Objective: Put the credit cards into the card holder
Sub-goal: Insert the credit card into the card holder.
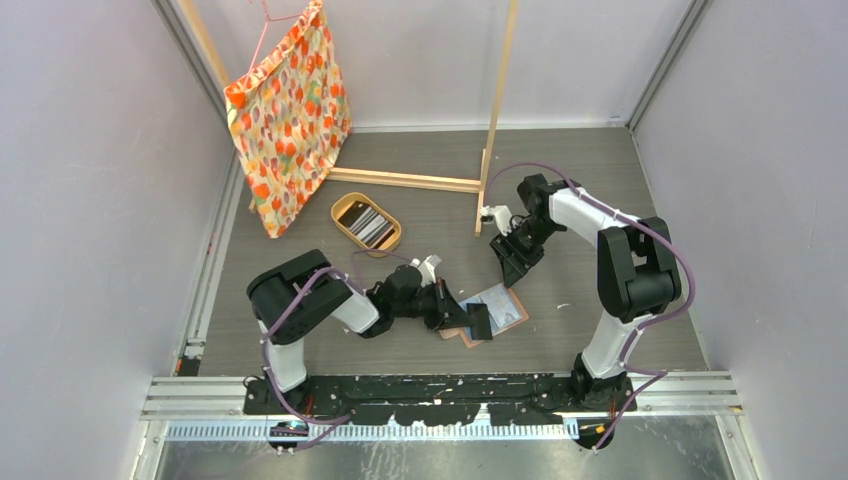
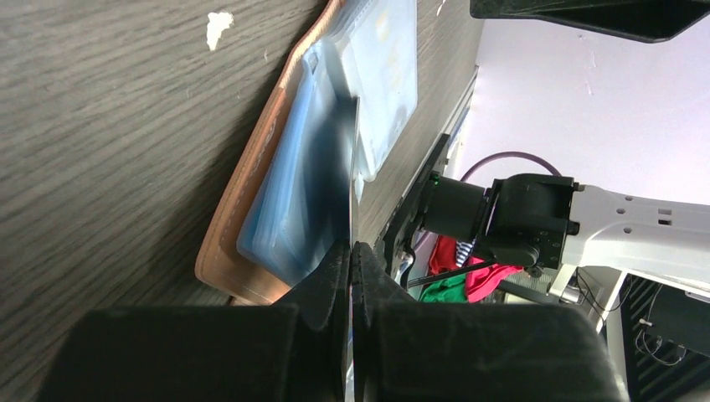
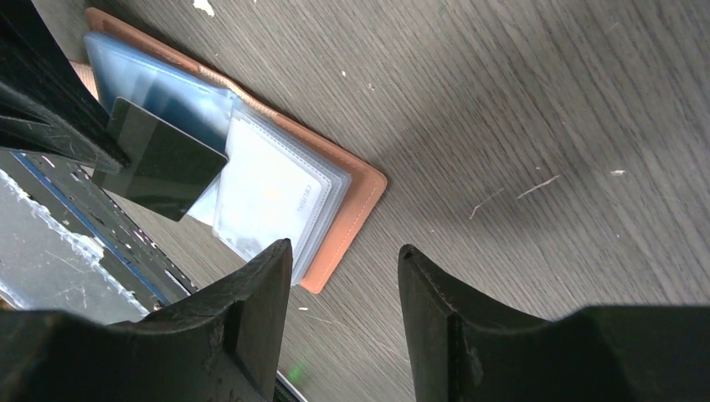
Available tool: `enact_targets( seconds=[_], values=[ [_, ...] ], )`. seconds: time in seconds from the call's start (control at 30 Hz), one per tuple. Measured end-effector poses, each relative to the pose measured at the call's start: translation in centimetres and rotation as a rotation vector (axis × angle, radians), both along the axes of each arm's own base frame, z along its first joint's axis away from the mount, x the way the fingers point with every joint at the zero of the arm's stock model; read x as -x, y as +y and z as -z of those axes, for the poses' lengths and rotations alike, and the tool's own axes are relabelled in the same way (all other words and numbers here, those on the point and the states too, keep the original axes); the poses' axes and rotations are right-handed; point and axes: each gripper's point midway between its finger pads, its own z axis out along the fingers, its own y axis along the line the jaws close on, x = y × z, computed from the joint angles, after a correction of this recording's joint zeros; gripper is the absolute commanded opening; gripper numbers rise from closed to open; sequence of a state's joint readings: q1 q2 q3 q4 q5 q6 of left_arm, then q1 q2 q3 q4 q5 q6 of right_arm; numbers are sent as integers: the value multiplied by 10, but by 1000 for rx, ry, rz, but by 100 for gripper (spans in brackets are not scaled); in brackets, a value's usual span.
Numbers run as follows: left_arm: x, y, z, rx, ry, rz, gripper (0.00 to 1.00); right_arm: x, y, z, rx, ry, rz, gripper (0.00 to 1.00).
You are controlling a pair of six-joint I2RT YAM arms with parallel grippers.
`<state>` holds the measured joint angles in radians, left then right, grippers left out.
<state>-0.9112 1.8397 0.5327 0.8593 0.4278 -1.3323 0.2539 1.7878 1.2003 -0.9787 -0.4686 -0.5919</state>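
Left gripper: My jaws here are pinched tight on the edge of one dark card.
Right gripper: My jaws here are about half open. They hold nothing and hang just above the card holder.
Card holder: It lies open and flat on the table, between my two arms. The shiny clear pockets face up, with a brown leather rim around them.
The card I hold: It is almost flat over the pockets. I cannot tell if its low edge is touching a pocket yet.
Other cards: They wait in the oval tan tray, far back from the holder.
Step in hand: I think I am trying to slide this card into a pocket.
How to do it well: Find the open mouth of one pocket. Keep the card almost flat. Put one corner in first, then push slowly along the pocket.
A job for the right gripper: It could press down on the leather rim so the holder does not slide.
What could go wrong: The card could skid over the slick plastic and miss the mouth. The whole holder could scoot away when pushed.
When to let go: Only when most of the card is inside.
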Motion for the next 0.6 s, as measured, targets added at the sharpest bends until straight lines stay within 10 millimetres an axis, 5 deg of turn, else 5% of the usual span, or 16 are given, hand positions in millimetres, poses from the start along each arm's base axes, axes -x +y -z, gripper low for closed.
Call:
enact_targets(
  seconds=[0.6],
  values=[
    [-5,3,9,58,88,-51,0,0,2,1,4,-2,-8,54]
  ],
)
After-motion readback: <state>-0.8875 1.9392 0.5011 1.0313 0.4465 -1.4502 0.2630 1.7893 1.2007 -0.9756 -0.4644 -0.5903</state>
